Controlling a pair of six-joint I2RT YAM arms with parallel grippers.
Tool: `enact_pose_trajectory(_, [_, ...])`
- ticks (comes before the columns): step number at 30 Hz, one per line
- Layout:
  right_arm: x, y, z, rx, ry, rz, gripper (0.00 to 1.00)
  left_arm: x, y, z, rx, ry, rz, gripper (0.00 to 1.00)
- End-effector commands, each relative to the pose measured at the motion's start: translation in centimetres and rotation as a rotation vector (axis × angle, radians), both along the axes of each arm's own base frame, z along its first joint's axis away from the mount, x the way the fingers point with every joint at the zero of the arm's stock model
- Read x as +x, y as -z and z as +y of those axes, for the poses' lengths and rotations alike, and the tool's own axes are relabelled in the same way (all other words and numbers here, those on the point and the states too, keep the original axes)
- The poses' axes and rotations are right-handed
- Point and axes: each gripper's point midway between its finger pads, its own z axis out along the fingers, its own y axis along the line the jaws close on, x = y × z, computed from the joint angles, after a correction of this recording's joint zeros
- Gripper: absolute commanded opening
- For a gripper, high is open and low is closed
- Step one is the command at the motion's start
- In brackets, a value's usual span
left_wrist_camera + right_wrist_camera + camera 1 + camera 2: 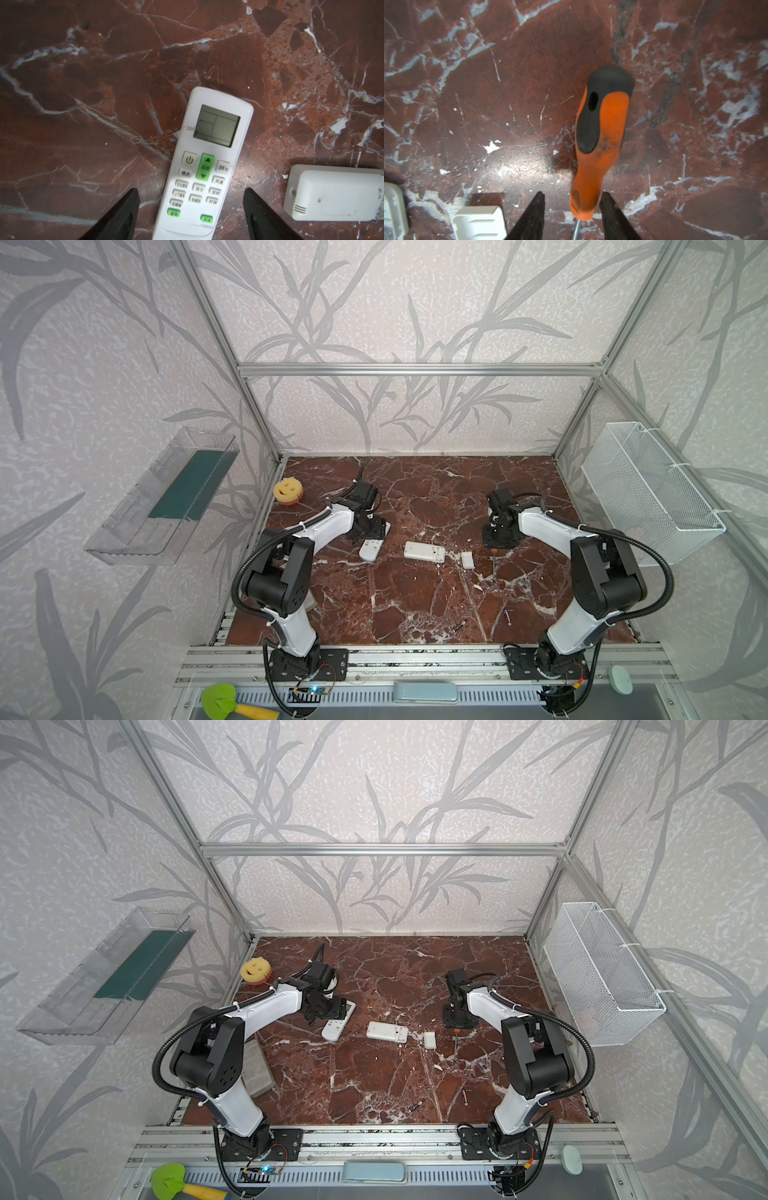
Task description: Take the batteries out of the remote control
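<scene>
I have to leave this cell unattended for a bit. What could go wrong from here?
1. Two dark batteries lie loose near the table's front edge; they could roll off.
2. The left gripper straddles a remote lying buttons up, so its battery door is likely underneath, out of reach.
3. The screwdriver lies between the right gripper's open jaws; its rounded handle may roll aside.

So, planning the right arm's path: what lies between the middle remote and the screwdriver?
A small white cover lies flat between the middle remote and the screwdriver, apart from both; both top views show it.
</scene>
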Motion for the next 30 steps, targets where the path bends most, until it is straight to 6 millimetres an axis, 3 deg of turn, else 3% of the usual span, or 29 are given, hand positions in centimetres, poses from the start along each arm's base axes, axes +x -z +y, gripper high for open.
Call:
enact_pose_trajectory(1, [0.3, -2.4, 0.3, 0.034, -0.007, -0.056, 0.48, 0.1, 0.8, -0.9, -0.005, 0.078, 0.038, 0.83])
enact_pose_trajectory(11, [-0.5, -7.0, 2.2, 0.158, -0.040, -0.156, 0.53, 1.0, 3.8, -1.2, 0.062, 0.085, 0.080, 0.84])
enact_pose_trajectory(19, [-1.5, -11.6, 5.2, 0.261, -0.083, -0.303, 0.53, 0.8, 2.3, -0.7, 0.111, 0.040, 0.013, 0.58])
enact_pose_trajectory(21, [-1.9, -12.5, 6.7, 0.305, -0.109, -0.332, 0.52, 0.7, 1.7, -0.6, 0.103, 0.024, 0.003, 0.52])
enact_pose_trajectory(26, [-3.4, -14.6, 11.8, 0.430, -0.193, -0.424, 0.52, 0.2, 0.2, -1.2, 0.044, 0.004, -0.012, 0.49])
enact_pose_trajectory(30, [-5.3, -15.9, 16.6, 0.577, -0.258, -0.489, 0.48, -0.3, -2.7, -1.9, -0.047, -0.033, -0.055, 0.46])
